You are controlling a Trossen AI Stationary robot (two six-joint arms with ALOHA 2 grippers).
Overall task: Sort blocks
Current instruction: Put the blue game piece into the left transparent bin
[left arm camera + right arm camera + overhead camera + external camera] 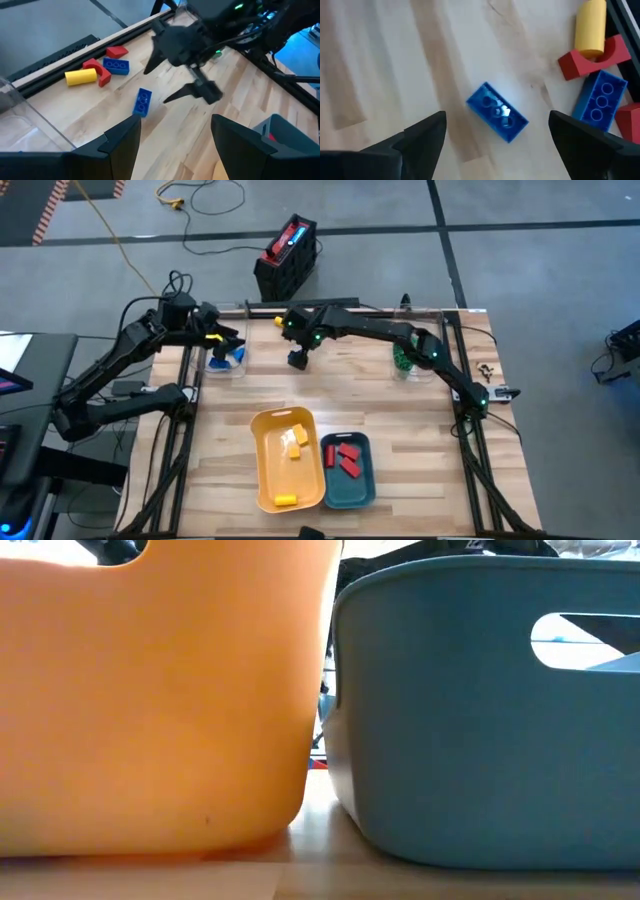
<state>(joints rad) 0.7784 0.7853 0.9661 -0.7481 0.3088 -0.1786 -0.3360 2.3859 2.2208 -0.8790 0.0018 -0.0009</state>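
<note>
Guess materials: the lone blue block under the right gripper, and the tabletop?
Blue block: likely hard moulded plastic, glossy; a bright glare spot sits on its round studs and the edges are crisp. Tabletop: looks like pale wood planks, matte or lightly sealed; long grain streaks and strip seams show.

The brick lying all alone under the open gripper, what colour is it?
Blue. The brick shows best in the right wrist view, lying on the table between the fingers.
</note>
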